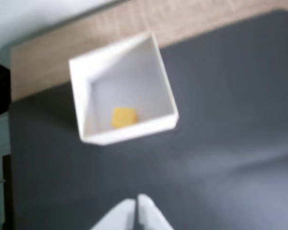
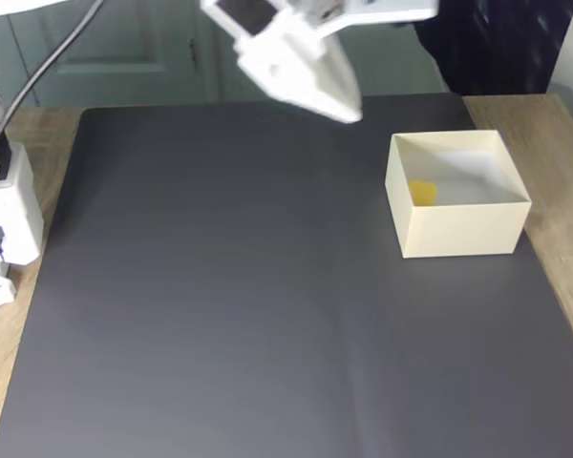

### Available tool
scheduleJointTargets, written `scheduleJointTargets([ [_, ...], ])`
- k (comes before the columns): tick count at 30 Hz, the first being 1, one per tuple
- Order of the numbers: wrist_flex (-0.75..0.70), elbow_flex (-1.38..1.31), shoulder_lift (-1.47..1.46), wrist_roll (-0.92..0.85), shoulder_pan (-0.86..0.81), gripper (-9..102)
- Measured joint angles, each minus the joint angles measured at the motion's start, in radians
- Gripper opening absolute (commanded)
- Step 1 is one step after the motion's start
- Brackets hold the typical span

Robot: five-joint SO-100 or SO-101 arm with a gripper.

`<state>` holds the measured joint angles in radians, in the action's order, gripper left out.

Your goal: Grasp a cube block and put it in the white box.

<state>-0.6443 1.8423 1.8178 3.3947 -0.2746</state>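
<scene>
We see the gripper (image 2: pixel 349 110) raised above the dark mat (image 2: pixel 220 315), fingertips pressed together, holding nothing | the cube block (image 2: pixel 422 193) lies inside the white box (image 2: pixel 458 229), at about 9 o'clock on its floor in the fixed view | the box sits at 3 o'clock on the mat, well apart from the gripper | in the wrist view the block (image 1: pixel 123 117) rests near the box's (image 1: pixel 134 132) 6 o'clock wall.

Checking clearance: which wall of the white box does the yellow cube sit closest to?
In the fixed view, the cube block lies against the white box's left wall, the side nearest the gripper; the other walls stand clear of it.
</scene>
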Motion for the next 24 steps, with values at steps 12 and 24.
scheduleJointTargets([
  [12, 0.100, 0.635, 0.597, -0.017, 0.000, 0],
  [24, 0.003, 1.003, 1.060, -0.034, 0.014, 0],
])
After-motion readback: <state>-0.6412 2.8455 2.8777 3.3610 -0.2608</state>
